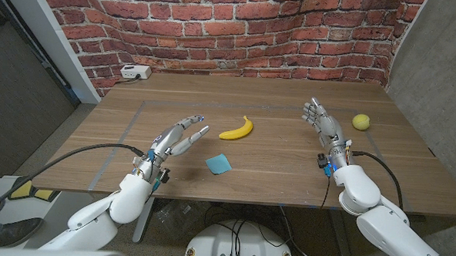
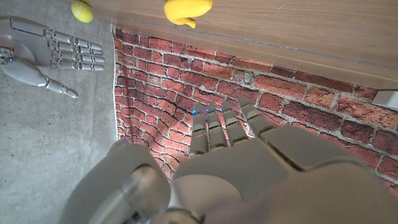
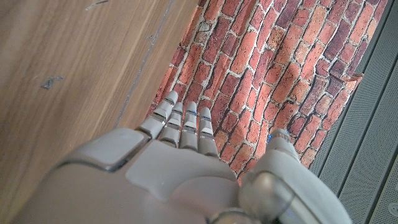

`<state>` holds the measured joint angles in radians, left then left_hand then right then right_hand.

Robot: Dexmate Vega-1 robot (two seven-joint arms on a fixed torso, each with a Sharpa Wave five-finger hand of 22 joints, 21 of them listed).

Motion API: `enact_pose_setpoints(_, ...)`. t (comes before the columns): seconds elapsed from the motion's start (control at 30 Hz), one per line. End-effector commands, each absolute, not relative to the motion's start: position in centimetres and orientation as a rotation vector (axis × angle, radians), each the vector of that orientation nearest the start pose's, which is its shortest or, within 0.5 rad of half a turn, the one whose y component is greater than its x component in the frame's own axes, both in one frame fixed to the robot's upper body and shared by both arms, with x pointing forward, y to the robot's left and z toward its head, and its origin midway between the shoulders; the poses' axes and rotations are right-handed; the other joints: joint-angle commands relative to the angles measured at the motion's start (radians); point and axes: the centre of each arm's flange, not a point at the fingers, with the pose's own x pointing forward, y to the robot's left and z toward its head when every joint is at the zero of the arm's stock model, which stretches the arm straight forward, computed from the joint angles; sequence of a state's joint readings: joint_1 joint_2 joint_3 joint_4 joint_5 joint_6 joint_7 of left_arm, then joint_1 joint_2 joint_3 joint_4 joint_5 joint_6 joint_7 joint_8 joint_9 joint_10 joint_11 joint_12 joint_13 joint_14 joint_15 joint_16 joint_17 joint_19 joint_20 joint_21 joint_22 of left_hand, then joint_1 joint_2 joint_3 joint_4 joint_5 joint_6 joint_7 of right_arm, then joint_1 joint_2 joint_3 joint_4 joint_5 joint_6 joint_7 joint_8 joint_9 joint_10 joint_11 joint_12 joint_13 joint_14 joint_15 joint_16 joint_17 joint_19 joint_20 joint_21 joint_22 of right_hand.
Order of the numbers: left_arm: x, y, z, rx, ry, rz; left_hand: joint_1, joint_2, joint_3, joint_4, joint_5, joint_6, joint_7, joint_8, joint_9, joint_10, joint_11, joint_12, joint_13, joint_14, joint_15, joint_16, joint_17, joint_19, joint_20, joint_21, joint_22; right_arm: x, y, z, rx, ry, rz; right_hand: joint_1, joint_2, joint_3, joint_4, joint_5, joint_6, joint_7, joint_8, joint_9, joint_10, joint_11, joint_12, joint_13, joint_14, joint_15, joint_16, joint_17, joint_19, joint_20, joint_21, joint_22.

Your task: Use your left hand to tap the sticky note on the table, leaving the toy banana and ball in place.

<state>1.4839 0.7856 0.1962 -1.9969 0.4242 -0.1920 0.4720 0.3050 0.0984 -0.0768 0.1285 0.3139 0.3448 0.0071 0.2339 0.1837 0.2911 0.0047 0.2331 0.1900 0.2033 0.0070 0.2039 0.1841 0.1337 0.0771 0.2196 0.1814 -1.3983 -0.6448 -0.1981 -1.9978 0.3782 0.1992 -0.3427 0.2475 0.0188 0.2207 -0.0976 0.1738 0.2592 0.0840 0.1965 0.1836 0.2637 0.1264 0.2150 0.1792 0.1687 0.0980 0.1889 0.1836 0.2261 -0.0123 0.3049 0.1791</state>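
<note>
Nearest the head camera, the left hand (image 1: 177, 137) hovers with fingers spread, holding nothing. Just to its right and slightly nearer the robot lies the blue sticky note (image 1: 218, 164), with the toy banana (image 1: 237, 129) beyond; this hand is far closer than the right hand (image 1: 324, 126), which is also empty with fingers extended.

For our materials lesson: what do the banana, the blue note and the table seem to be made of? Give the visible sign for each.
Banana: probably plastic or rubber; even yellow with a smooth, slightly shiny skin.
Blue note: likely paper; thin, matte, lying flat.
Table: wood or wood-look laminate; brown grain lines, low sheen. The pictures cannot tell which.
</note>
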Motion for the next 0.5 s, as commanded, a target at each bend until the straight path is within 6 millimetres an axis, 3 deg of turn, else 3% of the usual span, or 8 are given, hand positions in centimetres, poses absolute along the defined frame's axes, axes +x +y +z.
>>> enact_pose_setpoints(0.03, 45.3, 24.7, -9.6, 1.211, -0.836, 0.177, 0.007, 0.012, 0.005, -0.005, 0.004, 0.017, -0.029, -0.001, 0.003, -0.004, -0.016, -0.007, 0.004, -0.002, -0.009, -0.003, 0.001, -0.001, 0.028, -0.003, 0.002, 48.9, -26.6, -8.2, -0.088, -0.665, 0.037, -0.008, 0.002, -0.003, -0.002, 0.005, 0.005, -0.004, 0.004, 0.005, 0.001, 0.009, -0.004, 0.004, -0.001, 0.005, -0.002, 0.004, -0.001, 0.008, -0.006, 0.002)
enact_pose_setpoints(0.2, 44.4, 24.4, -9.3, 1.304, -0.794, 0.208, 0.027, -0.002, 0.001, -0.019, 0.002, 0.021, -0.065, -0.007, 0.003, -0.040, -0.018, -0.024, 0.005, -0.031, -0.009, -0.016, 0.000, -0.013, 0.041, -0.011, 0.002, 49.0, -26.4, -8.1, -0.085, -0.666, 0.042, -0.008, 0.002, -0.003, -0.002, 0.005, 0.006, -0.004, 0.003, 0.005, 0.001, 0.009, -0.004, 0.004, -0.002, 0.003, -0.003, 0.004, -0.002, 0.008, -0.007, 0.003)
enact_pose_setpoints(0.3, 44.1, 24.0, -9.1, 1.367, -0.759, 0.200, 0.048, -0.003, 0.004, -0.031, -0.001, -0.006, -0.101, -0.024, 0.003, -0.069, -0.015, -0.035, 0.005, -0.060, -0.003, -0.023, 0.000, -0.029, 0.041, -0.017, 0.003, 49.2, -26.2, -8.2, -0.082, -0.664, 0.050, -0.009, 0.003, -0.003, -0.002, 0.005, 0.006, -0.005, 0.004, 0.005, 0.001, 0.009, -0.004, 0.004, -0.003, 0.003, -0.003, 0.004, -0.003, 0.008, -0.008, 0.003)
enact_pose_setpoints(0.5, 43.5, 23.4, -8.7, 1.442, -0.711, 0.168, 0.060, -0.001, 0.004, -0.036, -0.005, -0.016, -0.146, -0.031, 0.002, -0.097, -0.007, -0.041, 0.005, -0.086, 0.004, -0.026, 0.001, -0.046, 0.042, -0.021, 0.004, 49.5, -25.9, -8.2, -0.075, -0.662, 0.059, -0.010, 0.003, -0.004, -0.001, 0.006, 0.007, -0.005, 0.004, 0.006, -0.002, 0.008, -0.005, 0.005, -0.005, 0.003, -0.003, 0.005, -0.004, 0.009, -0.010, 0.003)
